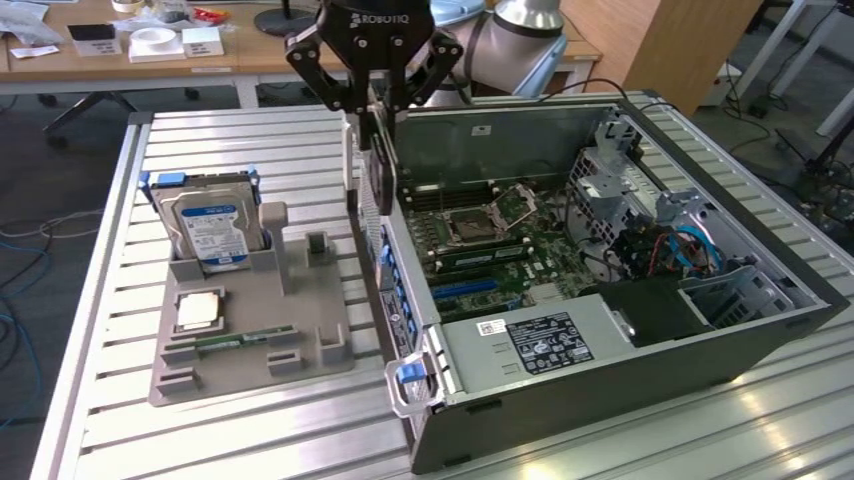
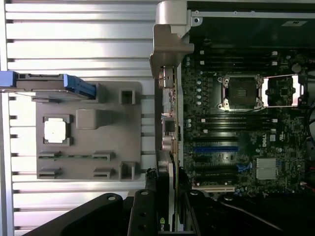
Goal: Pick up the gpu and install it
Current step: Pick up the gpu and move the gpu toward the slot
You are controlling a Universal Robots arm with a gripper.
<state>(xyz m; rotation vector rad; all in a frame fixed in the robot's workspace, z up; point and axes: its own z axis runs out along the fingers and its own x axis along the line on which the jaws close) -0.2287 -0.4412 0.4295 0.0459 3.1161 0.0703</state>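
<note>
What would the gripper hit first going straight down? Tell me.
The gripper, pointing down and shut on the gpu, would likely drive the card's lower edge onto the computer case's rear wall, or inside it onto the motherboard; depth is unclear.

Black claw (image 1: 376,105), dark gpu (image 1: 380,165), green motherboard (image 1: 534,250), grey tray (image 1: 247,372)
</note>
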